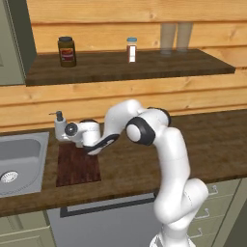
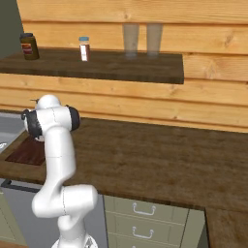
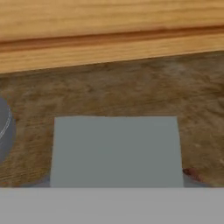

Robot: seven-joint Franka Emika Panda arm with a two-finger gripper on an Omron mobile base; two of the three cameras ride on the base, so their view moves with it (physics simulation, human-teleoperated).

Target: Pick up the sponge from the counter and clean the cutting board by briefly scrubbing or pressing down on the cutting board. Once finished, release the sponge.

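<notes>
phase: hand at sponge, grasp or carry can't tell | hand (image 1: 81,146) low over counter (image 1: 202,144), grip state can't tell | cutting board (image 1: 77,169) scrub + release pending

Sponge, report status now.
Gripper close to grey-blue rectangular sponge, jaw state unclear. Can't tell whether sponge is held. Dark brown wooden counter below. Grey soap dispenser close beside.

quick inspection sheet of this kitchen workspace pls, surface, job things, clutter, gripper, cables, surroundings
surface: dark wooden counter, bare to the right of the arm.
job's things: cutting board flat beside the sink; sponge close below the hand camera, grey-blue top showing.
clutter: soap dispenser behind the board.
grippers: hand low over the board's back edge; fingers not visible, state unclear.
cables: nothing seen.
surroundings: shelf with dark jar, small bottle, two glasses.
</notes>
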